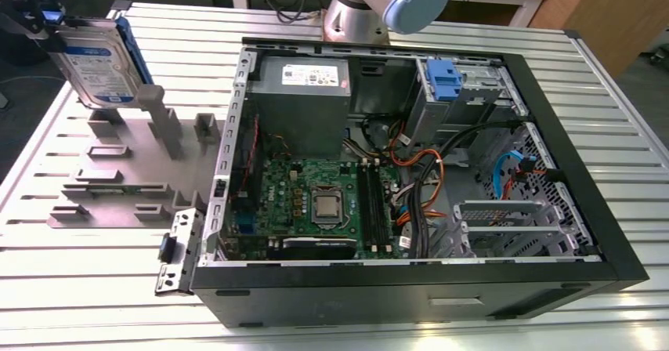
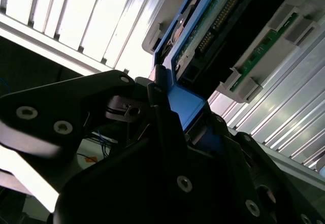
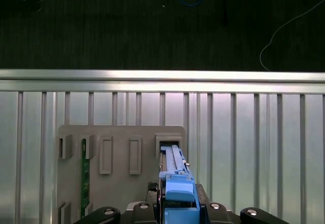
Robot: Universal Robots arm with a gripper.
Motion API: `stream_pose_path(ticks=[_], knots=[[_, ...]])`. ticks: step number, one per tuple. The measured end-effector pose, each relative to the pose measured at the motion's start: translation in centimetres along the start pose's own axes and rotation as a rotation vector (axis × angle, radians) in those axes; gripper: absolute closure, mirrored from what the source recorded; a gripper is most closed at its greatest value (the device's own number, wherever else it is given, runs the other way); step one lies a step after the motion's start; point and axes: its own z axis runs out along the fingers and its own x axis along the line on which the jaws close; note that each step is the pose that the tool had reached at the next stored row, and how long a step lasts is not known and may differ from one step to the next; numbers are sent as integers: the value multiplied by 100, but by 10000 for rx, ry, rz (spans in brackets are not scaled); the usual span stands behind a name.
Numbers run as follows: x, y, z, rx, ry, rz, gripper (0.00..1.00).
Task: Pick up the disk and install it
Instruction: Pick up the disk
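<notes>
Far over at the exterior view's left, the gripper [image 1: 44, 23] is clamped on the top end of the disk [image 1: 99, 63], with the blue side rail [image 2: 185, 102] caught between its dark fingers. The disk stands nearly upright. Its long axis runs steeply downward and leans toward the exterior view's right, and its white-and-blue label faces the camera; the print is too small to make out. Its lower end is at an upright slot of a grey fixture [image 1: 125, 171] on the slatted metal table [image 1: 84, 288]; whether it touches the slot cannot be told. In the first wrist view the disk appears edge-on, pointing straight away from the gripper toward that slot. A green circuit strip [image 3: 85, 176] sits in another slot of the fixture. Further right, the open computer case [image 1: 585, 210] lies on its side. It holds a grey power supply [image 1: 303, 100] with a white sticker [image 1: 312, 74], the motherboard [image 1: 313, 202] nearer the camera, and a bare blue clip [image 1: 443, 81] in the drive bay.
</notes>
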Motion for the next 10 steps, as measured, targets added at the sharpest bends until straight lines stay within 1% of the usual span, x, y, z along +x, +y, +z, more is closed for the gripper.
stream_pose_path(ticks=[7, 10], knots=[[0, 0, -12, -1, 1, 0, 64], [-1, 0, -29, -1, 0, 0, 64]])
